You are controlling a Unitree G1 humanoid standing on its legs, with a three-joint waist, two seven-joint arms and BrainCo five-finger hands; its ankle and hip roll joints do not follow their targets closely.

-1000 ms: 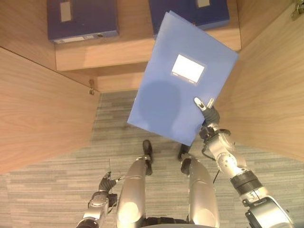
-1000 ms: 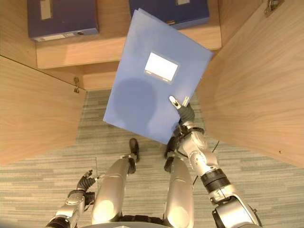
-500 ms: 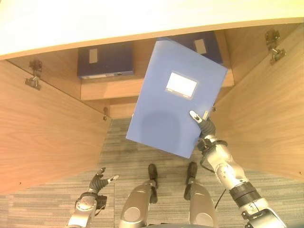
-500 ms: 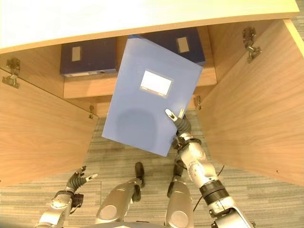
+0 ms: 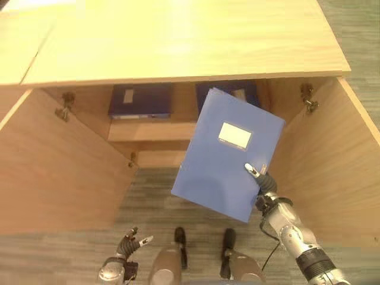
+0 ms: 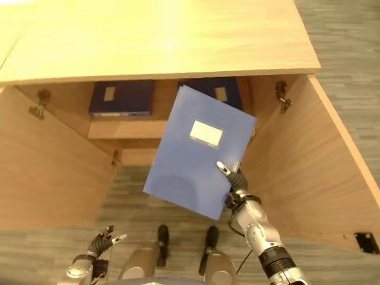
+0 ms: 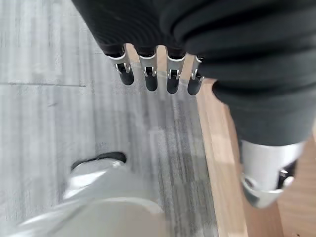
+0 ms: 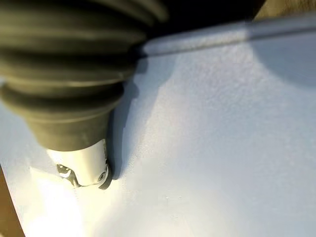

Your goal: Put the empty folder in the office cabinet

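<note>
A light blue folder (image 5: 225, 160) with a white label is held up, tilted, in front of the open cabinet. My right hand (image 5: 264, 185) is shut on its lower right corner, thumb pressed on the front face (image 8: 207, 148). The folder's upper edge overlaps the shelf opening, and I cannot tell whether it is inside. The wooden office cabinet (image 5: 178, 41) stands with both doors swung wide. My left hand (image 5: 127, 243) hangs low near the floor at the lower left, its fingers (image 7: 148, 79) straight and holding nothing.
Two dark blue binders (image 5: 141, 100) (image 5: 234, 92) lie flat on the cabinet shelf (image 5: 148, 130). The left door (image 5: 53, 172) and the right door (image 5: 332, 166) flank the opening. Grey carpet (image 5: 154, 190) lies below.
The camera has lifted and pulled back, so the cabinet top now shows. The folder stays held in my right hand. My left hand sits lower in the picture.
</note>
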